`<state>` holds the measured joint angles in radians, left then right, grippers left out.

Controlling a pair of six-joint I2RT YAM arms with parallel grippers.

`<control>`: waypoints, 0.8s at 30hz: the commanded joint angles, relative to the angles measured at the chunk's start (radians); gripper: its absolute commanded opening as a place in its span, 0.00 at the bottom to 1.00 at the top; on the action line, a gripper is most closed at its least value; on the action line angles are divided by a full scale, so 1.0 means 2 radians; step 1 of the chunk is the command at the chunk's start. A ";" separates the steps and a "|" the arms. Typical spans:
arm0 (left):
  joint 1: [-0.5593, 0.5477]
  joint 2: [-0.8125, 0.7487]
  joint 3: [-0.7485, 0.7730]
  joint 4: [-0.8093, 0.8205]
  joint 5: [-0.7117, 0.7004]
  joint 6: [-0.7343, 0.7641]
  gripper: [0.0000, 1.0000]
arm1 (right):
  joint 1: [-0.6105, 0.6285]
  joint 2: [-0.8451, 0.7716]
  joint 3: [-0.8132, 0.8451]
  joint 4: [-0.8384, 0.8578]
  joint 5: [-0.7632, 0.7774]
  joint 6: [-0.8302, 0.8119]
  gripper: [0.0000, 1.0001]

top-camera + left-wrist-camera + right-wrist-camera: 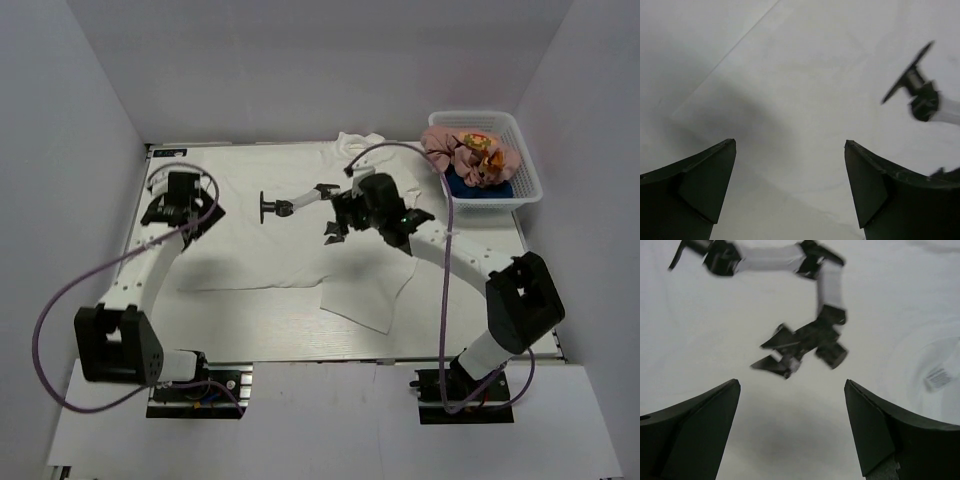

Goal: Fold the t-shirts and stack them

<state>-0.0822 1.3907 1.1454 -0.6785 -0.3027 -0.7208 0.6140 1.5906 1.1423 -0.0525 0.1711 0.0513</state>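
Note:
The white t-shirt (pixel 265 255) lies spread flat over the table, with a sleeve sticking out at the lower right. It fills the left wrist view (pixel 815 75) and the right wrist view (pixel 730 315), where its neck label (pixel 937 377) shows. The pink t-shirt (pixel 455 145) with a yellow-orange print and the navy t-shirt (pixel 482 188) lie bunched in the basket. My left gripper (pixel 200 212) is open and empty above the shirt's left side. My right gripper (pixel 352 215) is open and empty above the shirt's middle.
A black-and-grey picture of a jointed robot arm is printed on the shirt between the grippers, seen in the left wrist view (pixel 920 92) and the right wrist view (pixel 805 335). The white mesh basket (pixel 527 165) stands at the back right.

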 commanded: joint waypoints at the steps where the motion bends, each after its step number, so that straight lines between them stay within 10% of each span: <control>1: 0.005 -0.035 -0.097 -0.069 -0.030 -0.112 0.99 | 0.051 -0.018 -0.051 0.006 0.013 0.008 0.90; 17: 0.047 0.004 -0.196 -0.037 -0.070 -0.173 0.99 | 0.150 -0.146 -0.220 -0.026 0.024 0.070 0.90; 24: 0.063 0.054 -0.206 0.023 -0.038 -0.182 0.75 | 0.191 -0.176 -0.241 -0.086 0.034 0.082 0.90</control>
<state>0.0299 1.4670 0.7605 -0.7101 -0.4030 -1.0725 0.9588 1.2755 0.6712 -0.1505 0.2039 0.1864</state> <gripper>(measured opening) 0.781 0.905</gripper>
